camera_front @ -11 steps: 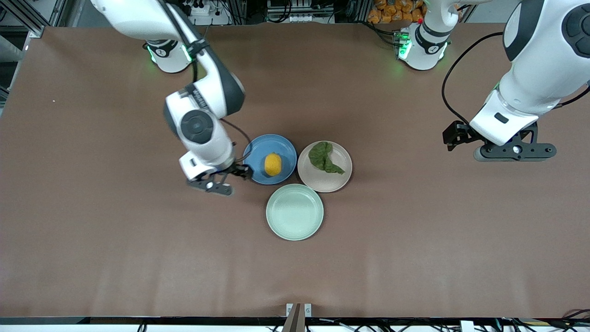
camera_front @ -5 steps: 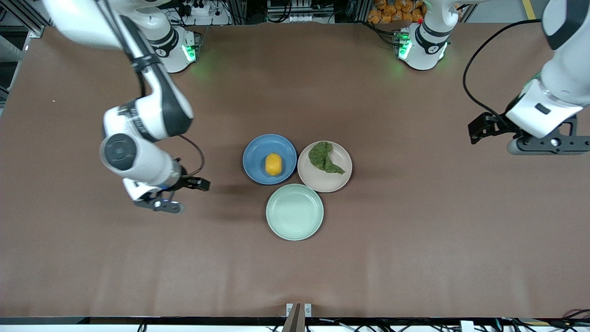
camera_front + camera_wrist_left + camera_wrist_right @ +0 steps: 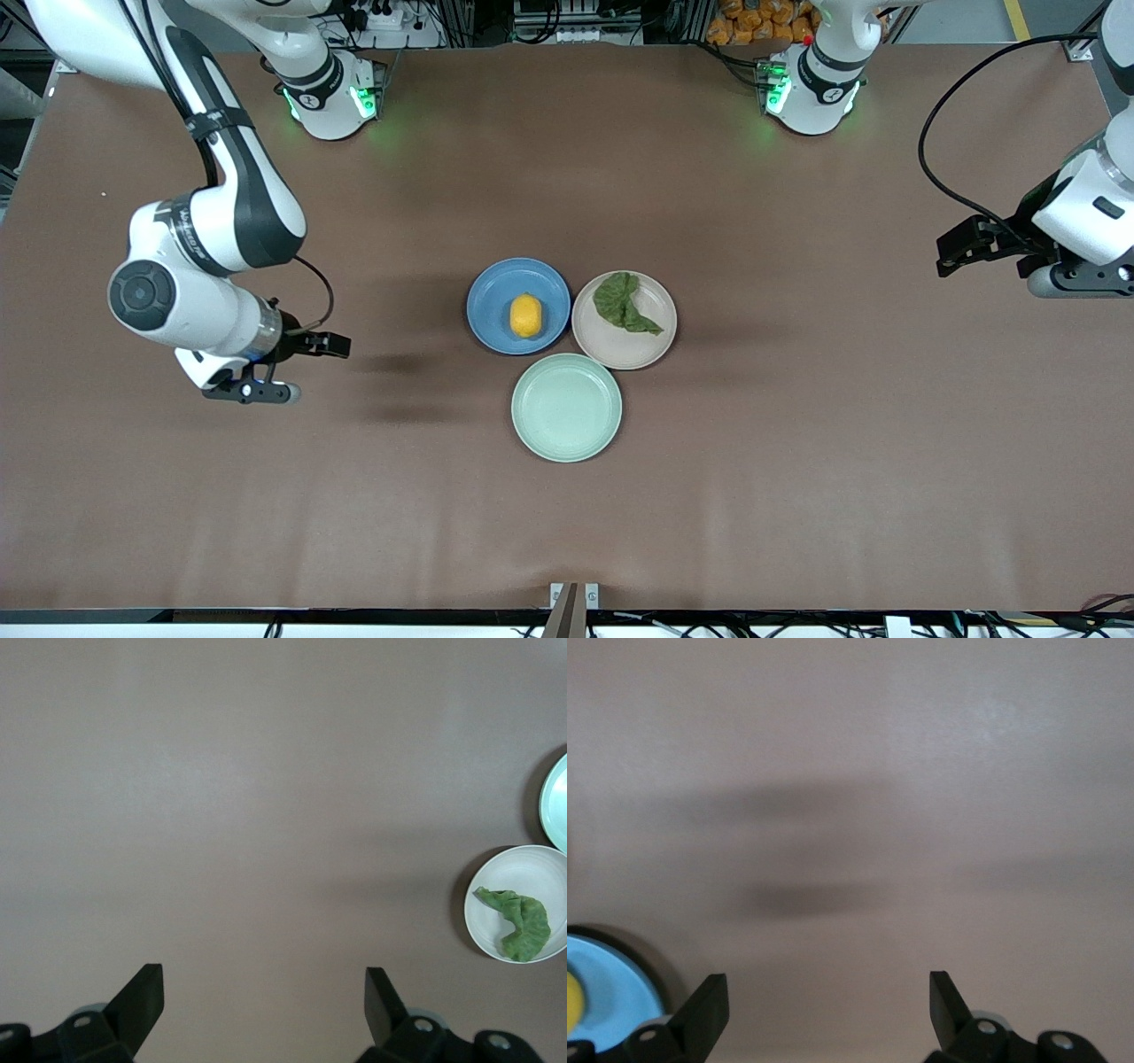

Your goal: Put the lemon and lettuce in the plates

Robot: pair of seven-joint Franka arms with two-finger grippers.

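Honestly, little can go wrong from where I sit: the lemon lies in the blue plate and the lettuce in the beige-pink plate beside it toward the left arm's end, so the only risk I judge is an arm swinging in low and clipping a rim — which would slide a plate or roll the lemon out. Both pincers are spread wide and hold nothing, the right gripper over bare table well apart from the blue plate and the left gripper over its own end. All three plates — the empty mint-green plate nearest the front camera — sit touching on a flat brown table, with cables and clutter along the bases' edge.
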